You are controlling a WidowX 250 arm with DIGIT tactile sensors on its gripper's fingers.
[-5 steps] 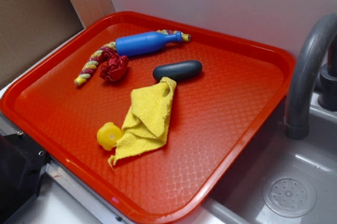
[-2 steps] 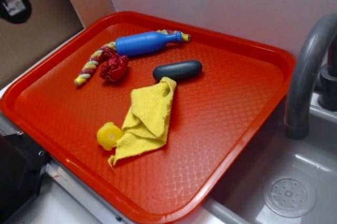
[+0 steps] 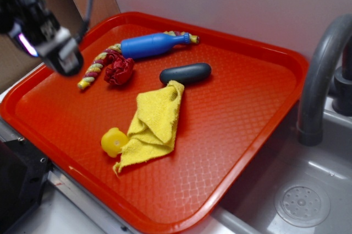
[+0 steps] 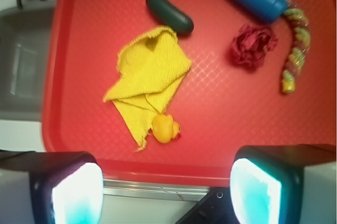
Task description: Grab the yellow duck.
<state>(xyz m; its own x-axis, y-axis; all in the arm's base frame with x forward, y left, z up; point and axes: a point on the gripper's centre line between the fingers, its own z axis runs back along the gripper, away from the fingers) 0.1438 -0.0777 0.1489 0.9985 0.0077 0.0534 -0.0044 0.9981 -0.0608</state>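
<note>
The yellow duck (image 3: 114, 141) is a small glossy toy lying on the red tray (image 3: 236, 118) near its front left rim, touching the lower corner of a yellow terry cloth (image 3: 154, 126). From the wrist, the duck (image 4: 165, 128) shows just past the tray's near rim, ahead of the gripper (image 4: 166, 192). The fingers (image 4: 68, 192) stand wide apart with nothing between them. In the exterior view the gripper (image 3: 65, 59) hangs blurred above the tray's left side, well apart from the duck.
A blue bottle (image 3: 151, 44), a braided rope (image 3: 93, 71), a crumpled red piece (image 3: 119, 70) and a dark grey oblong (image 3: 185, 73) lie at the back of the tray. A grey faucet (image 3: 322, 74) and sink (image 3: 302, 201) stand to the right.
The arm has come in from the top left corner and moved down and right over the tray's left side. Nothing on the tray has moved.
</note>
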